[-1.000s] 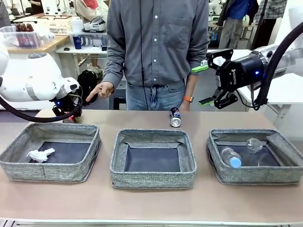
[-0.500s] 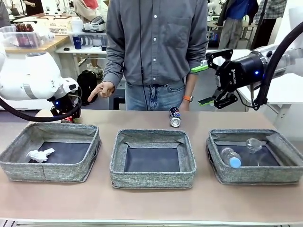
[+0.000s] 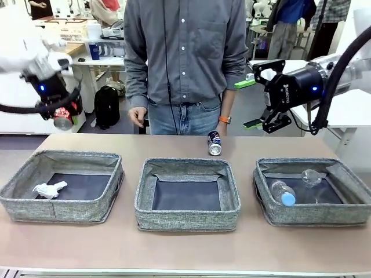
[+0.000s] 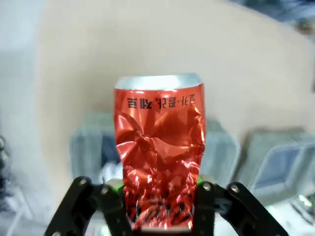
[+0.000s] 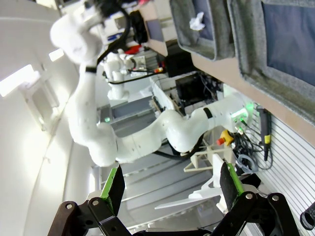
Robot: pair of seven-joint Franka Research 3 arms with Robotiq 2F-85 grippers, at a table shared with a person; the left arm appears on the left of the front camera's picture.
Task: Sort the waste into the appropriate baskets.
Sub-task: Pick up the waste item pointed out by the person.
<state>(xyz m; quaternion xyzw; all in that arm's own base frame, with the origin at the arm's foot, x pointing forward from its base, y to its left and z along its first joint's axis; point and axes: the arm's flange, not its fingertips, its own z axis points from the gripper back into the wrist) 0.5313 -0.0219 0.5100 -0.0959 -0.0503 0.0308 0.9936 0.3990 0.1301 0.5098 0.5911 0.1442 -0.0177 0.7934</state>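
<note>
A dented, crumpled red can sat pinched in my left gripper, raised off the table at its left side. A dark blue can lay on its side just beyond the middle basket. A white paper wad rested in the left basket. A blue-capped bottle and a clear cup lay in the right basket. All three baskets were grey, woven and low.

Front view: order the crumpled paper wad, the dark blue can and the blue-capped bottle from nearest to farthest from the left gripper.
1. The crumpled paper wad, in the left basket, below the left gripper.
2. The dark blue can, lying behind the middle basket.
3. The blue-capped bottle, in the right basket.
</note>
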